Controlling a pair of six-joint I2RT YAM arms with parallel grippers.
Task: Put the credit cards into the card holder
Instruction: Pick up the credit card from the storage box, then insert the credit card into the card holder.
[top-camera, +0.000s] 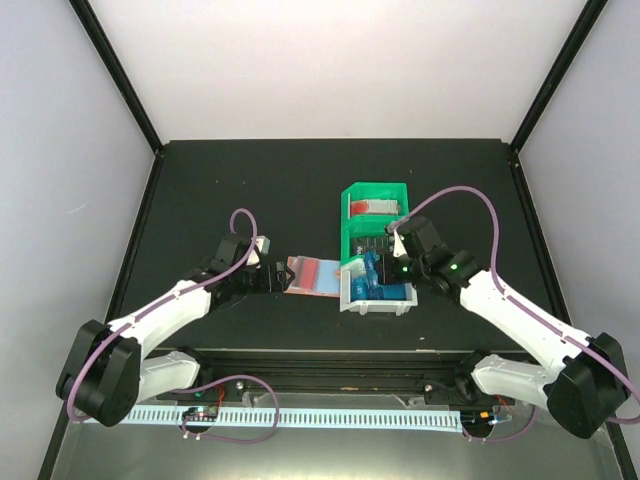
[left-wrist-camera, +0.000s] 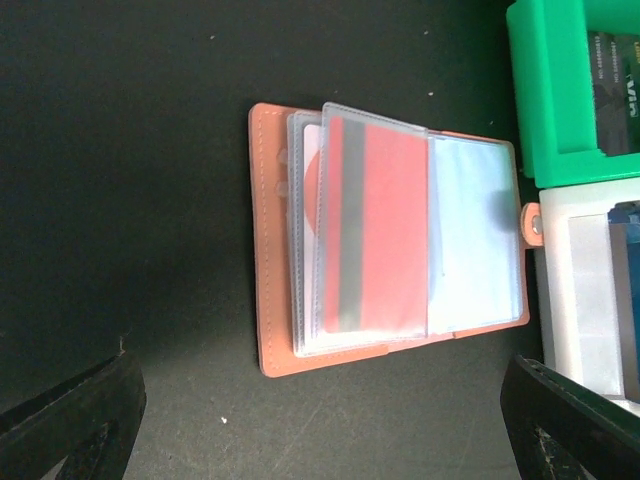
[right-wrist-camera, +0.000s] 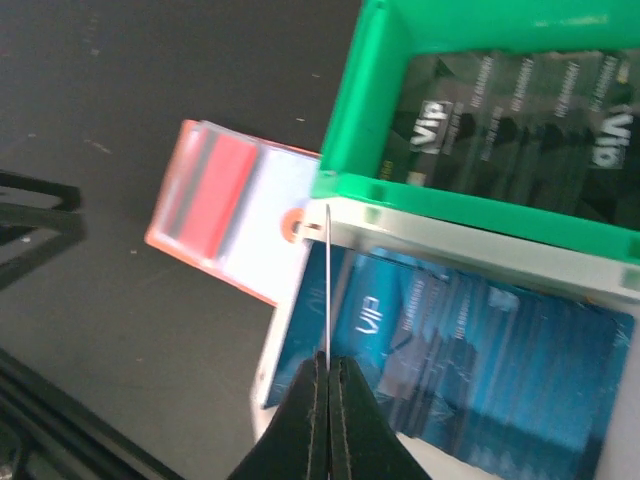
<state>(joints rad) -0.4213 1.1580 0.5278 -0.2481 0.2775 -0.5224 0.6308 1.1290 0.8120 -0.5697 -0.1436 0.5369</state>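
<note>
The salmon-orange card holder (top-camera: 308, 277) (left-wrist-camera: 268, 250) (right-wrist-camera: 240, 285) lies open on the black table, its clear sleeves fanned, with a red card (left-wrist-camera: 385, 230) (right-wrist-camera: 215, 190) in one sleeve. My left gripper (top-camera: 270, 277) (left-wrist-camera: 320, 400) hovers open at the holder's left side, holding nothing. My right gripper (top-camera: 392, 262) (right-wrist-camera: 328, 365) is shut on a thin card (right-wrist-camera: 328, 290) seen edge-on, above the stack of blue credit cards (top-camera: 385, 285) (right-wrist-camera: 480, 370) in the tray's white compartment. Dark cards (right-wrist-camera: 520, 130) fill the green compartment beside it.
The green-and-white compartment tray (top-camera: 347, 215) (left-wrist-camera: 550, 90) (right-wrist-camera: 360, 120) stands right of the holder, nearly touching its snap tab (left-wrist-camera: 533, 225). Red-and-white cards (top-camera: 373, 206) sit in its far compartment. Black frame posts border the table.
</note>
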